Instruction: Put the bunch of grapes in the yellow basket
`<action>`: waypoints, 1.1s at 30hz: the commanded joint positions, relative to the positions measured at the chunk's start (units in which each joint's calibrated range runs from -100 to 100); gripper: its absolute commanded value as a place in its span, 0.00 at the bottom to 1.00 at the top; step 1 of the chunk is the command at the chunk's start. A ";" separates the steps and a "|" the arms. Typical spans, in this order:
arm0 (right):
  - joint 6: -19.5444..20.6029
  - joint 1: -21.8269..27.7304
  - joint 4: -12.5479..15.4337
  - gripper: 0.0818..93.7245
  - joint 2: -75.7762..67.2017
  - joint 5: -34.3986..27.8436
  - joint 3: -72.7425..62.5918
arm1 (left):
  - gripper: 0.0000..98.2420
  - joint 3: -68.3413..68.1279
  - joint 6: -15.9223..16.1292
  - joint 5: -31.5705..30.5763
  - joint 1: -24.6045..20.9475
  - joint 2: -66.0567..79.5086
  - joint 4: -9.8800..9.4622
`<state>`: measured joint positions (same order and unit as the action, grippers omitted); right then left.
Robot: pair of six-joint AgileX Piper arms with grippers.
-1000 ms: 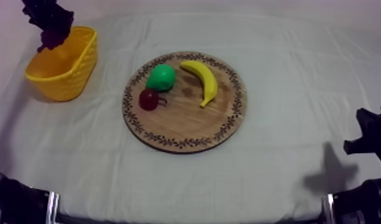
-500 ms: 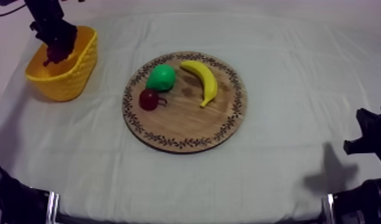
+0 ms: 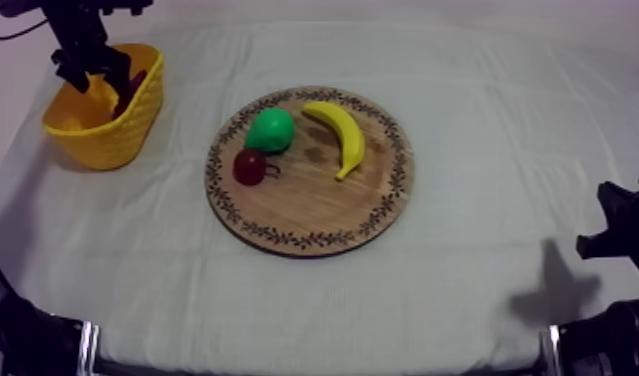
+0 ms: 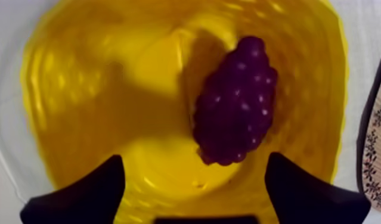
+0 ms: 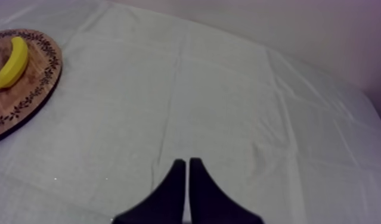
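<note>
Nearest, my right pincer [image 5: 187,162] sat low at the right side over the bare cloth of the desk [image 3: 463,290], its two fingers pressed together into a narrow wedge with nothing between them. Farther in, the round wooden board [image 3: 313,205] carried a banana [image 3: 341,135], a pear [image 3: 271,130] and a small red fruit [image 3: 249,167] just beside the pear. Farthest, at the left, the yellow basket [image 3: 108,135] held the bunch of grapes [image 4: 235,101], lying inside near one wall. My left pincer [image 3: 91,76] hovered over the basket's mouth, fingers spread wide apart, the grapes loose below them
</note>
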<state>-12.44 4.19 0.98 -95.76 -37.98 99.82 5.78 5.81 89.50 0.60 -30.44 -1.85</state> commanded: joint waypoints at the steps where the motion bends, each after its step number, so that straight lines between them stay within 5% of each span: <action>1: 0.01 0.02 -0.03 0.00 0.00 0.00 -0.04 | 0.87 -0.61 -0.24 -0.02 -0.20 1.14 0.05; 17: 0.01 0.02 -0.03 0.00 0.00 0.00 -0.04 | 0.54 -14.25 -4.29 -3.64 0.90 21.93 2.81; 33: 0.01 0.02 -0.03 0.00 0.00 0.00 -0.04 | 0.23 -45.60 -4.23 -22.43 0.51 51.75 3.71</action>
<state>-12.42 4.19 0.98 -95.76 -37.98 99.82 -34.90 1.49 68.80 1.05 16.37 1.89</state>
